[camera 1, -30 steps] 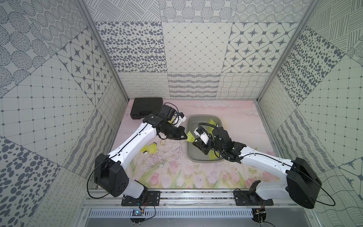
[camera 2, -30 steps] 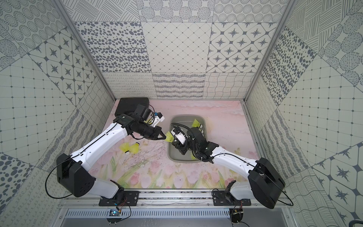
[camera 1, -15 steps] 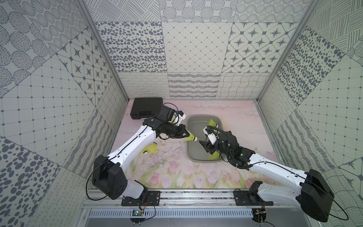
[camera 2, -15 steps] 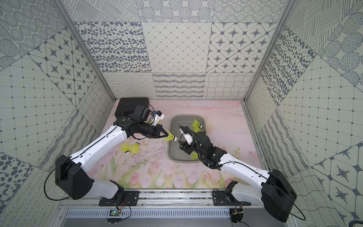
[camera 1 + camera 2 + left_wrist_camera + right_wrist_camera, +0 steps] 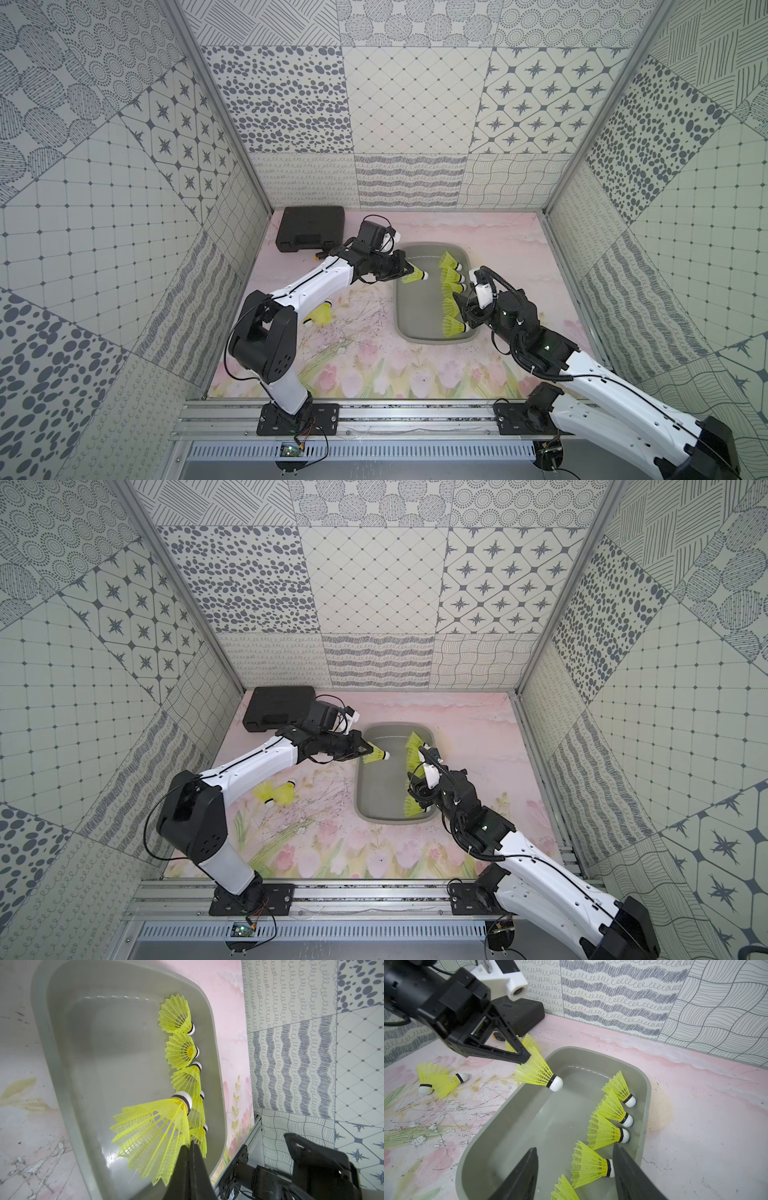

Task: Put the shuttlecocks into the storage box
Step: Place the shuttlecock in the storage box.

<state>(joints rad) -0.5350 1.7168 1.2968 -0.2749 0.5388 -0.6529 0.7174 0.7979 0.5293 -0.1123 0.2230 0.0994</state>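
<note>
- The left hand, its arm stretched out low, is clenched on the skirt rim of a shuttlecock, cork tilted down over the storage box wall.
- The right hand hangs released above the box, jaws apart.
- Five shuttlecocks line one long wall.
- Several others lie on the bench.

Bright, even, diffuse light; shadows are faint and soft-edged. A pale streak of glare lies on the box wall. Top views are sharp, with the walls splaying wide. Wrist views bend lines at their edges; the right arm looks blurred.
</note>
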